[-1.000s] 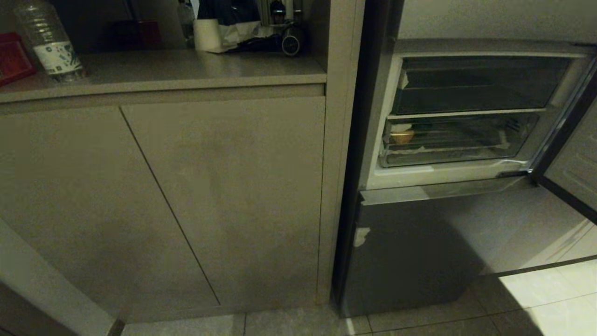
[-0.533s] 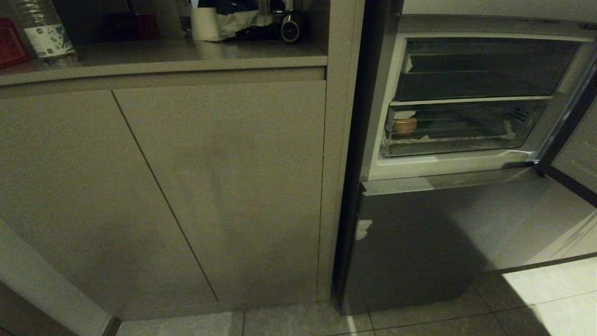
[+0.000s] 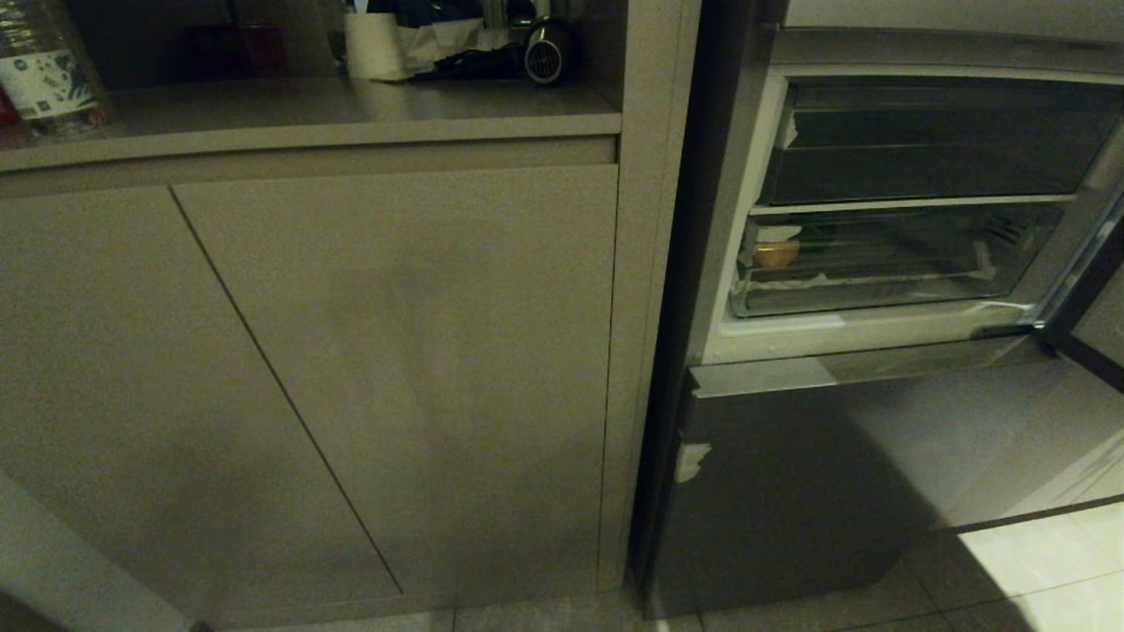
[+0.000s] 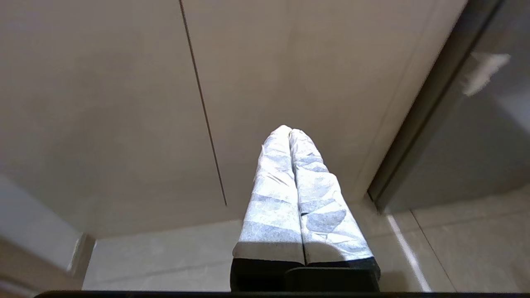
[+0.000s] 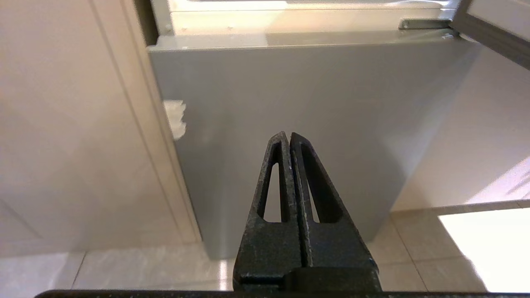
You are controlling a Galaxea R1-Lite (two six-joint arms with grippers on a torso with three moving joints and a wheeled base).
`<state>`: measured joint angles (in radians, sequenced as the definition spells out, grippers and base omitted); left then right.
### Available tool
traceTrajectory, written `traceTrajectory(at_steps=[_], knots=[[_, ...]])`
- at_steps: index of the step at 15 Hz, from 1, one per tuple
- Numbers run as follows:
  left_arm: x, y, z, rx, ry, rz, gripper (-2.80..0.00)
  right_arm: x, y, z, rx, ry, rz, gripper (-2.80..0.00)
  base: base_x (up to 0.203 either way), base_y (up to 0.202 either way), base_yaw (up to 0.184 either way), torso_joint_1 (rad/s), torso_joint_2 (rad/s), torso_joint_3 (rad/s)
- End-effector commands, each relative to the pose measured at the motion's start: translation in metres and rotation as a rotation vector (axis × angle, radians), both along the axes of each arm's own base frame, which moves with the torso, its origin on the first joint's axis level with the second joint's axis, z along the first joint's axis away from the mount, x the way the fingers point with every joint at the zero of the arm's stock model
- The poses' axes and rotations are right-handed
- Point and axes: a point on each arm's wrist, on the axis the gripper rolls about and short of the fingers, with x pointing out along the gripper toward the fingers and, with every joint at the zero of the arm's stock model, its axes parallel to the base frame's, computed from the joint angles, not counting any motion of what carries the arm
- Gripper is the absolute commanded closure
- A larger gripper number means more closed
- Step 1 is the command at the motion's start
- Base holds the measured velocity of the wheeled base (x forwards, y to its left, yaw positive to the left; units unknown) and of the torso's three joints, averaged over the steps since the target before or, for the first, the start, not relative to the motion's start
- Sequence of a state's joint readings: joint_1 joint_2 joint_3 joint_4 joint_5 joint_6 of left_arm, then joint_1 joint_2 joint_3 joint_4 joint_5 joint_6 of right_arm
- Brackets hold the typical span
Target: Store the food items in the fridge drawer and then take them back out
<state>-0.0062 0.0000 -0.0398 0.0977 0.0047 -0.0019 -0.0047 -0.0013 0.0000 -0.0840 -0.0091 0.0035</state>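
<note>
At the right of the head view the fridge stands open. The fridge drawer (image 3: 878, 298), a clear shallow bin, sits pushed in under a darker clear compartment (image 3: 922, 140). A tan potato (image 3: 777, 254) lies at the drawer's left end. Just right of it is a dark shape (image 3: 818, 233) that looks like the green pepper, too dim to be sure. Neither arm shows in the head view. My left gripper (image 4: 290, 130), wrapped in white tape, is shut and empty, pointing at a beige cabinet door. My right gripper (image 5: 286, 134), black, is shut and empty, facing the grey lower fridge door (image 5: 290, 95).
Beige cabinet doors (image 3: 395, 369) fill the left and middle. The counter (image 3: 307, 105) above them holds a water bottle (image 3: 44, 75), a paper roll (image 3: 373, 48) and dark clutter. The open upper fridge door (image 3: 1089, 290) juts out at the far right, over a tiled floor (image 3: 1036, 570).
The whole head picture has shifted, up first, then down and a little sideways, so the camera moved. The drawer, the potato and both grippers have stayed as they were.
</note>
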Motion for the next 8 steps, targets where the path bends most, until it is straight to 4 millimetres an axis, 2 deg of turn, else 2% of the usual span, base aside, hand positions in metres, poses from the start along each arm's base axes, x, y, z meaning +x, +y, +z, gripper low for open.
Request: traceTrajectory(at_steps=[1, 6, 8], knots=[[0.0000, 0.0000, 0.0000, 0.000, 0.000, 0.001, 0.00, 0.0024, 0.0000, -0.0085, 0.000, 0.030, 0.000, 0.00, 0.194, 0.000, -0.001, 0.001, 0.00, 0.005], [0.0000, 0.0000, 0.0000, -0.001, 0.000, 0.002, 0.00, 0.0024, 0.0000, -0.0083, 0.000, 0.029, 0.000, 0.00, 0.197, 0.000, -0.001, 0.003, 0.00, 0.002], [0.0000, 0.0000, 0.0000, 0.000, 0.000, 0.000, 0.00, 0.0025, 0.0002, -0.0087, -0.021, 0.030, 0.006, 0.00, 0.132, 0.000, 0.002, 0.010, 0.01, 0.002]])
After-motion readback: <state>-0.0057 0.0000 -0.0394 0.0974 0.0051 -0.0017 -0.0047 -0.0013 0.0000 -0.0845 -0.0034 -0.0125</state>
